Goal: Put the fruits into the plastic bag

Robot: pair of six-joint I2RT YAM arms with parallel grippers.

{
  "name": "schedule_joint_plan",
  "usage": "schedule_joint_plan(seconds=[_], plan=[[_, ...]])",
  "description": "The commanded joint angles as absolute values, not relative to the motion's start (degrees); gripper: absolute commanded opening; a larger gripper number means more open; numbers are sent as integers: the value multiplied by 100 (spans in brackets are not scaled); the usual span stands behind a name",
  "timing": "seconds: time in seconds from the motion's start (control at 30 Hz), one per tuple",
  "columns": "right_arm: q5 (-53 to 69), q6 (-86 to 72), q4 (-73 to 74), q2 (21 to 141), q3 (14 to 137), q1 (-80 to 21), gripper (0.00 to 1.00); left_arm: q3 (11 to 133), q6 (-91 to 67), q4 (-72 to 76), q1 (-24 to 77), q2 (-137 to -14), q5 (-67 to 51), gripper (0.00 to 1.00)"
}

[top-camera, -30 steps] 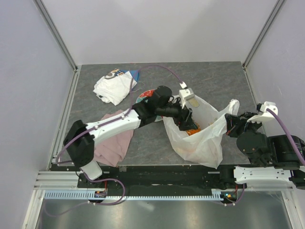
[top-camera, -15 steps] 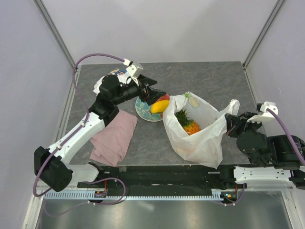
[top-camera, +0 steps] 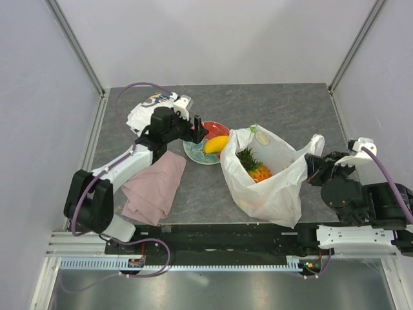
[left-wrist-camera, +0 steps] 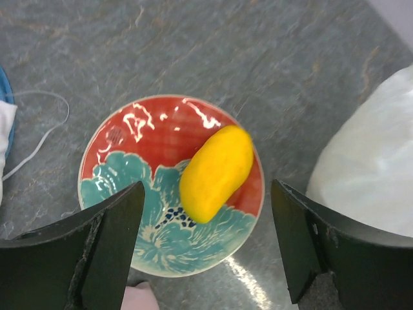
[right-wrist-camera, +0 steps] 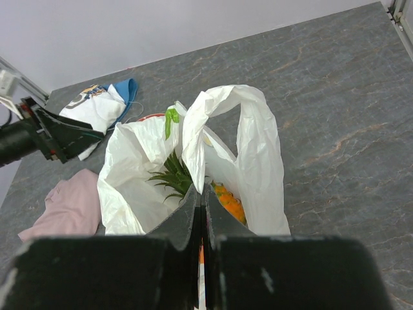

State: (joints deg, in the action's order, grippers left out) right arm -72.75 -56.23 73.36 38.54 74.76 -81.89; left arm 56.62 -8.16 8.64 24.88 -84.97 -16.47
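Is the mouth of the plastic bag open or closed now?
Open. The plastic bag gapes upward in the top view, the pineapple shows inside, and the right gripper pinches its edge.

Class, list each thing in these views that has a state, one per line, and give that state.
plastic bag, open, mouth up
pineapple, inside the bag
mango, lying on the plate
left gripper, open above the mango
right gripper, shut on the bag's edge
pink cloth, rumpled, lying flat
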Motion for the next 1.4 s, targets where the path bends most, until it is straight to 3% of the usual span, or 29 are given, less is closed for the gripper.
schedule_joint_plan(seconds=[0.0, 0.67, 1.17, 1.37], plan=[[-7339, -5678, 7269, 3823, 7471, -8191, 0, 6054, 130, 687, 2654, -9024, -1512, 85], [-7295, -5660, 7269, 3894, 7550, -8200, 0, 7725, 1107, -712, 3067, -10775, -2293, 85], [-7286, -5687, 7269, 3841, 7480, -8200, 0, 8244, 1046, -1107, 3076, -11619, -2303, 86], [-7277, -5713, 7286, 3814, 7462, -8191, 0, 8270, 958, -1125, 3076, -11672, -2250, 72]])
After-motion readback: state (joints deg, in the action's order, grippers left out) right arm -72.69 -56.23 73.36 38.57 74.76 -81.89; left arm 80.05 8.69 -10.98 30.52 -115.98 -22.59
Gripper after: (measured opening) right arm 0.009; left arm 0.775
